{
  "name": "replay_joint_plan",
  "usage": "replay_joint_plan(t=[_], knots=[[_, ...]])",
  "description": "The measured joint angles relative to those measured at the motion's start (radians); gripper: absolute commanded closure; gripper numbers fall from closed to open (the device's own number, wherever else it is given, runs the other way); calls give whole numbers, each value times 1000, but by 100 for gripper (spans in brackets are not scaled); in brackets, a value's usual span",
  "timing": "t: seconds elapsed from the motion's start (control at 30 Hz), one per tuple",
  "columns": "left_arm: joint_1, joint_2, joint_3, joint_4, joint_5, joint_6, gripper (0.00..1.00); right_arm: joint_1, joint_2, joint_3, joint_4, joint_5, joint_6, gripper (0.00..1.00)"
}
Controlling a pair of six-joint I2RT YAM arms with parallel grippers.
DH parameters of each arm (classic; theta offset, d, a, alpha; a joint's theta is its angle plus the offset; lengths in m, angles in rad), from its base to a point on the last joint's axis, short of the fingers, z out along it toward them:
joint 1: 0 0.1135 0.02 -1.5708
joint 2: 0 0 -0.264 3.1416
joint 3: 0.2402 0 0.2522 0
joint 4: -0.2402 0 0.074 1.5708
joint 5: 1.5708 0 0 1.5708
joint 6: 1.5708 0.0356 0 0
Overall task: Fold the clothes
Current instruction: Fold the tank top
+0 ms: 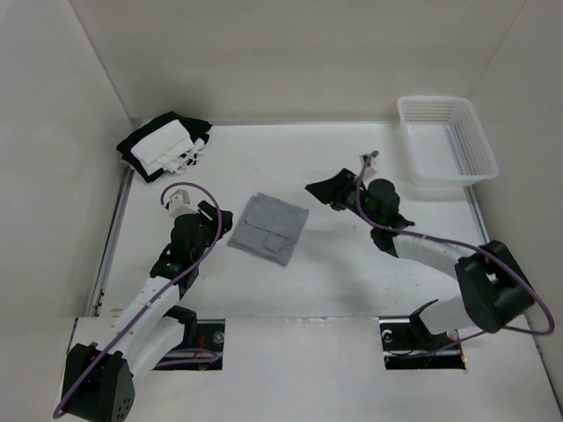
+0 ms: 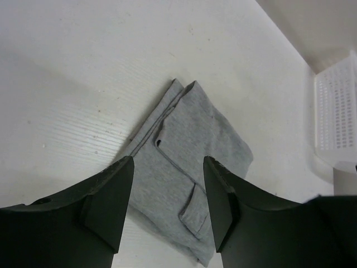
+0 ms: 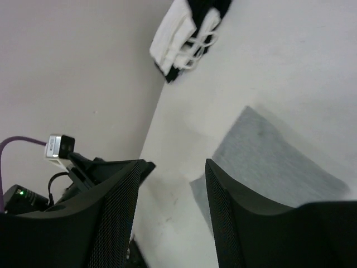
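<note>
Left hand [image 2: 168, 167] — folded grey clothes [image 2: 189, 139] just beyond it — right hand [image 3: 174, 164] opposite

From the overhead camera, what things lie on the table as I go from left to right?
Black-and-white fabric bundle → folded grey garment → white mesh basket.
</note>
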Motion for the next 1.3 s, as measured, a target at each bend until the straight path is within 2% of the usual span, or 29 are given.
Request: replay_joint_plan(t=[0.07,0.1,0.13,0.17,0.2,0.23,0.3,0.33,0.43,0.47,0.53,0.67,1.2,1.3], knots=[[18,-5,0,-23,3,5,47,-55,-91,-127,16,29,-8,47],[34,-7,0,-32,6,7,46,-84,-128,-182,18,46,-14,53],[53,-9,0,-39,11,8,46,-118,-164,-238,18,65,-22,64],[74,-10,0,-44,19,9,45,-148,-190,-283,16,82,-31,86],[95,-10,0,-46,27,10,43,-177,-211,-323,14,96,-41,99],[117,-9,0,-47,40,10,42,-200,-219,-348,11,106,-47,100],[156,-1,0,-43,66,7,42,-228,-212,-369,-4,121,-48,100],[175,8,-1,-39,81,6,42,-235,-203,-369,-8,126,-51,96],[217,42,-6,-28,123,-2,42,-235,-182,-369,-8,127,-55,70],[226,51,-9,-27,133,-5,42,-235,-179,-369,-7,127,-57,64],[237,60,-16,-26,149,-9,43,-235,-179,-369,-7,127,-62,58],[243,62,-24,-23,163,-12,43,-236,-179,-369,-5,129,-64,54],[240,127,-24,17,166,0,44,-236,-172,-369,-3,127,-64,54],[235,145,-24,33,164,5,42,-236,-172,-369,-3,126,-64,54]])
